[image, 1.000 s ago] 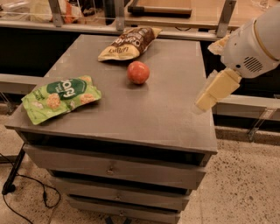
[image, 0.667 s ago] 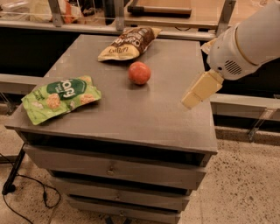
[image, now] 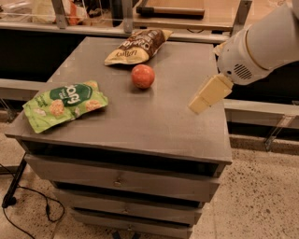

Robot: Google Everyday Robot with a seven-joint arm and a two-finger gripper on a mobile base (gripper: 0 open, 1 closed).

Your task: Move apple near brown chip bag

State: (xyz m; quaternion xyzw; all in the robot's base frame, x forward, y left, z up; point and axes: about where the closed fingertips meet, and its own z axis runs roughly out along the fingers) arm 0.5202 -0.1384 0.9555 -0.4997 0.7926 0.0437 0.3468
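The apple (image: 142, 76) is small, round and reddish-orange. It sits on the grey cabinet top (image: 154, 123) just in front of the brown chip bag (image: 138, 45), with a small gap between them. The bag is dark brown with a tan-yellow lettered part and lies at the back of the top. My gripper (image: 202, 101) is beige, hangs from the white arm (image: 261, 44) over the right part of the top, and points down-left. It is to the right of the apple, apart from it, and holds nothing that I can see.
A light green snack bag (image: 65, 103) lies near the front left corner. The cabinet has drawers (image: 121, 179) below. A shelf and metal frame (image: 168, 11) stand behind. A black cable (image: 28, 205) lies on the speckled floor at the left.
My arm and gripper have moved left, closer to the apple. The apple has moved slightly left; both bags have not moved.
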